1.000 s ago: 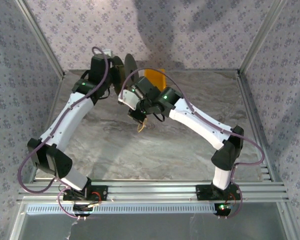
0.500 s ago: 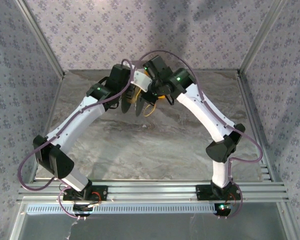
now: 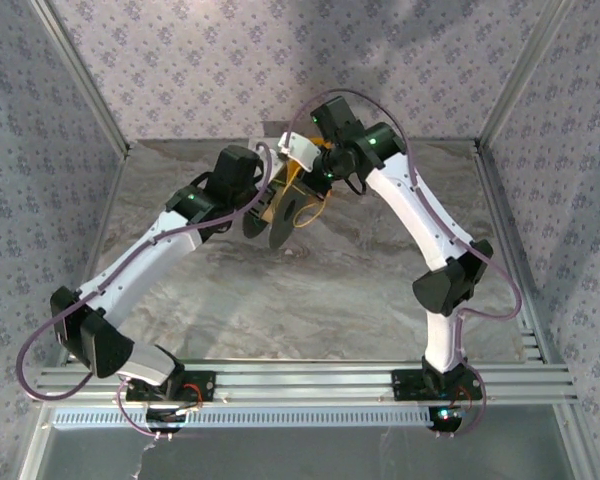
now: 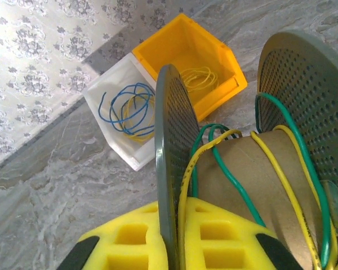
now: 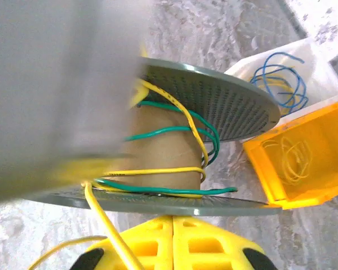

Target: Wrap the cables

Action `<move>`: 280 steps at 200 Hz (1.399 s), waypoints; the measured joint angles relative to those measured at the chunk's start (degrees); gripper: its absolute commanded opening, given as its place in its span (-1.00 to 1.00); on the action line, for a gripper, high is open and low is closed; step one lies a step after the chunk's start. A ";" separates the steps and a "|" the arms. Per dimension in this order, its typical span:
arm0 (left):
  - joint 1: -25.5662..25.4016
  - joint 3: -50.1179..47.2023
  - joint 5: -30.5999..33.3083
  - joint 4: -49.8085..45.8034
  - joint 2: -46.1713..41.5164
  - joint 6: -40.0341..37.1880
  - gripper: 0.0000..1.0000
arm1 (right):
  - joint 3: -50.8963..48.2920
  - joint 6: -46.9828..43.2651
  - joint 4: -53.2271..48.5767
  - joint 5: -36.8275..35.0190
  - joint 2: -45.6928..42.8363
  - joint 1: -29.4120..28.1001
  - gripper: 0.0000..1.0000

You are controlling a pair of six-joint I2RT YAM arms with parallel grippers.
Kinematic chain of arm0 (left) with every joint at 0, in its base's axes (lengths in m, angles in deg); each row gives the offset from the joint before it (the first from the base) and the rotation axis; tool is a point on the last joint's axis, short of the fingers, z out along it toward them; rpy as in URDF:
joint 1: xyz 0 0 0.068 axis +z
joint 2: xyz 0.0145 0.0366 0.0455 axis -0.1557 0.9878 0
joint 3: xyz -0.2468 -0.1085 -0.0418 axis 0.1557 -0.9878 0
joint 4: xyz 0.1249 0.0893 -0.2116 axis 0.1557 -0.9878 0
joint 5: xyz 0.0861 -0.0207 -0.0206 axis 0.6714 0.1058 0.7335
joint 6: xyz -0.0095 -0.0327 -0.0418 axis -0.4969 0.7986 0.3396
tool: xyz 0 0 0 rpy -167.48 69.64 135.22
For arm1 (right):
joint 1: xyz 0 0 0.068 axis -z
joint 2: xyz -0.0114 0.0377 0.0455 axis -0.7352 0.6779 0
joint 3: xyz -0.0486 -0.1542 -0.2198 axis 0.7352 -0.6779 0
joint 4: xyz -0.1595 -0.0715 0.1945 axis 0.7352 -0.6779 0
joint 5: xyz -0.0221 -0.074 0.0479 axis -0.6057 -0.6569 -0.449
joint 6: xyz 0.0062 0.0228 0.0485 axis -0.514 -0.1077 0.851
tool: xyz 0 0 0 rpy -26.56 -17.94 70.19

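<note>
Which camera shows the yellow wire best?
Right wrist: the yellow wire crosses the cardboard core and trails off the spool toward the lens. Left wrist shows its turns on the core; in top external a loose loop of it shows beside the spool.

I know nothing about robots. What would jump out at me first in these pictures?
Likely the big spool held up over the table, with a yellow wire and a green wire looped loosely round its cardboard core. Just beyond it sit an orange bin and a white bin, each holding loose wire coils.
</note>
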 measured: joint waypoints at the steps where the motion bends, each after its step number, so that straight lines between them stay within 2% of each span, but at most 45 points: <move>1: -0.02 -0.17 -0.17 0.26 -0.20 -0.31 -1.00 | 0.00 -0.02 -0.11 -0.04 0.07 0.04 -1.00; 43: -1.22 -1.11 0.28 1.64 -3.74 -6.69 -1.00 | -1.05 1.36 -0.28 0.33 1.75 5.20 -0.54; 56: -1.31 -0.87 0.57 1.60 -3.50 -7.28 -1.00 | -2.21 2.05 1.29 0.09 1.36 5.86 -0.32; 72: -1.14 -0.66 2.40 -0.59 -2.69 -7.76 -1.00 | -4.46 2.64 3.50 -0.35 0.15 6.51 -0.04; 93: -0.85 -0.59 5.18 -4.63 -0.72 -8.13 -1.00 | -7.26 3.80 6.05 -0.98 -2.19 7.74 0.19; 156: -0.63 1.14 5.99 -10.40 1.22 -8.61 -1.00 | -20.70 6.54 14.29 0.04 -11.80 11.89 0.39; 215: 0.87 5.18 5.16 -8.22 1.22 -6.58 -1.00 | -40.57 12.33 24.06 12.15 -21.44 13.84 0.59; 243: 1.62 7.98 4.92 -7.85 1.44 -5.05 -1.00 | -49.33 21.33 31.61 17.29 -23.41 12.20 0.61; 280: 1.62 10.60 4.87 -7.10 1.68 -2.99 -1.00 | -60.28 38.47 43.36 16.48 -22.49 6.23 0.57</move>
